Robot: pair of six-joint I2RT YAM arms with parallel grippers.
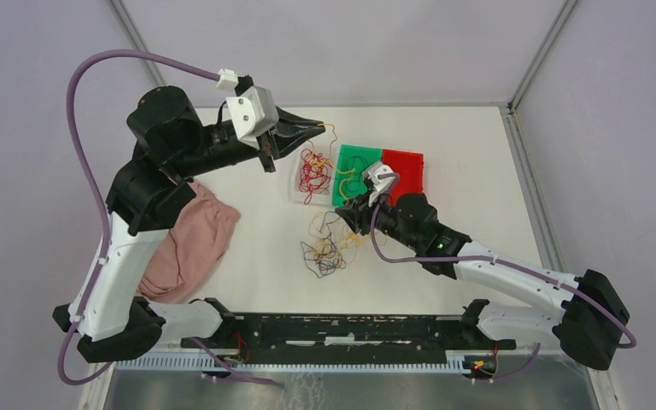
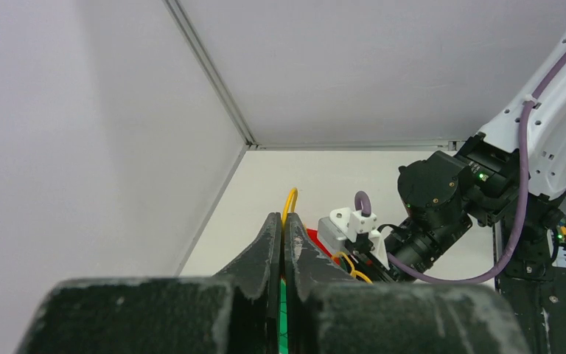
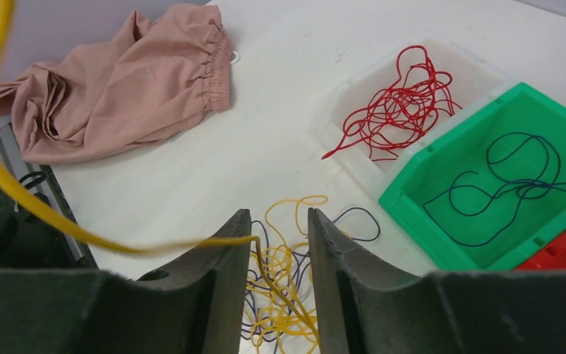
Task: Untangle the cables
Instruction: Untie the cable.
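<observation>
the left gripper [image 2: 281, 221] was pinched shut on 1 thin yellow-orange wire cable [image 2: 290, 200], raised off the white table [image 1: 256, 273] near the far end of the clear plastic bin [image 3: 479, 70]. the right gripper [image 3: 278, 215] sat well above the loose tangle of yellow and dark cables [image 3: 284, 310], its 2 fingers parted to a narrow gap. a yellow strand, apparently the same cable, ran through that gap and dropped into the tangle, and it did not look clamped.

the step in hand looked like drawing that 1 strand out of the pile. sorting seemed part done: curly red cables [image 3: 402, 110] lay in the clear plastic bin and a dark blue cable [image 3: 528, 186] lay in the green plastic bin [image 3: 413, 184] beside it. the next move probably called for the right gripper to close on the strand and the left to let go, though its lower end looped among the others and could drag them along. the red plastic bin [image 1: 406, 166] seemed its likely home, though that was a guess.

from above, the right arm covered part of the green and red bins, so the red bin's contents could not be told. the number of strands in the tangle was too fine to make out. a crumpled pink cloth [image 3: 118, 96] lay well apart on the left.
</observation>
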